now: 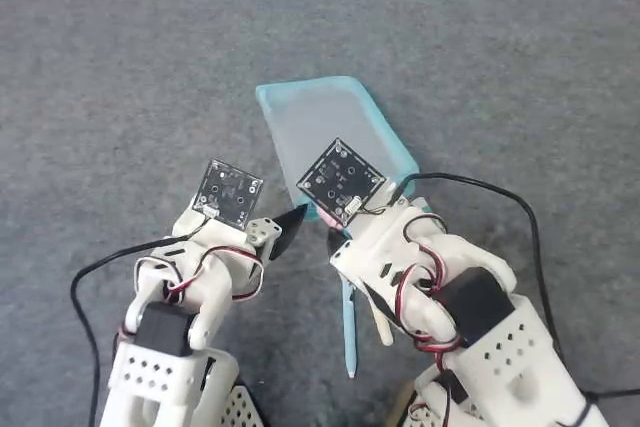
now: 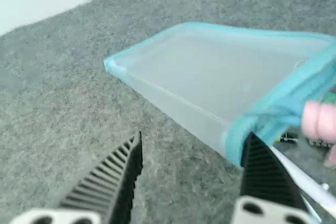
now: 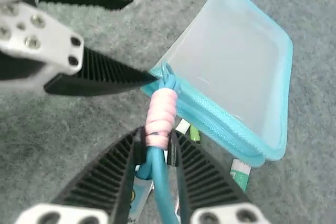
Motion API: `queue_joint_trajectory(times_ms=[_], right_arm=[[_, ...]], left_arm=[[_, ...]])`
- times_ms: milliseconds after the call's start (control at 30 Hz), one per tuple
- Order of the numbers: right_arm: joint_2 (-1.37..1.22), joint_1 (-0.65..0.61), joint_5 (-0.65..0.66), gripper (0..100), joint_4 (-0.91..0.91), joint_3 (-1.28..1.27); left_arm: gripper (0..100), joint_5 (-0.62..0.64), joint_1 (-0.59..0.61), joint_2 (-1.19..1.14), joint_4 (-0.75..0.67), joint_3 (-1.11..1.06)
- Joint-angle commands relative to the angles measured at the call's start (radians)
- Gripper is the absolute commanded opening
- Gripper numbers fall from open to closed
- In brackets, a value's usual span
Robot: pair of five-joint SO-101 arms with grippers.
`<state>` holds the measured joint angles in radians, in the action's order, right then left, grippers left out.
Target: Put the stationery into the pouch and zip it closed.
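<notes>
Pouch (image 1: 330, 127) lies mid-frame on the grey desk (image 1: 120, 77). Right gripper (image 3: 156, 136) has its fingers clamped on a teal, pink-wrapped pull cord (image 3: 160, 108) at the pouch's corner. The left gripper (image 2: 194, 136) has its fingers spread wide beside that corner.

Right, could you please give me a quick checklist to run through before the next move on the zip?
1. Hold: right gripper shut on pull cord, ok.
2. Brace: left gripper open, one finger at the pouch corner, not ok.
3. Contents: stationery fully inside, cannot tell; pieces show by the zip edge.
4. Closure: zip shut, cannot tell.
5. Lie: pouch's zip end lifted off the mat, not ok.
</notes>
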<state>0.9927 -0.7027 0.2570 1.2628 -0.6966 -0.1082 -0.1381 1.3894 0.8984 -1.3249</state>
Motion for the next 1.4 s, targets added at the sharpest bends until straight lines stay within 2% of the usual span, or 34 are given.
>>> queue_joint_trajectory(times_ms=[0,133,300,533,700,1367], right_arm=[[0.033,-0.013,0.014,0.6,0.013,0.061],[0.036,-0.015,0.014,0.6,0.024,0.069],[0.036,-0.015,0.014,0.6,0.022,0.071],[0.024,-0.007,0.011,0.6,-0.007,0.071],[0.024,-0.010,0.011,0.6,-0.019,0.077],[0.022,-0.007,0.003,0.6,-0.045,0.112]], left_arm=[[29,-0.008,0.003,-0.014,-0.064,-0.001],[29,-0.012,0.003,-0.015,-0.124,-0.050],[29,-0.012,0.002,-0.015,-0.129,-0.056],[29,-0.006,-0.046,-0.009,-0.011,0.004],[29,-0.006,-0.035,-0.014,-0.054,-0.018],[29,-0.008,-0.034,-0.014,-0.055,-0.038]])
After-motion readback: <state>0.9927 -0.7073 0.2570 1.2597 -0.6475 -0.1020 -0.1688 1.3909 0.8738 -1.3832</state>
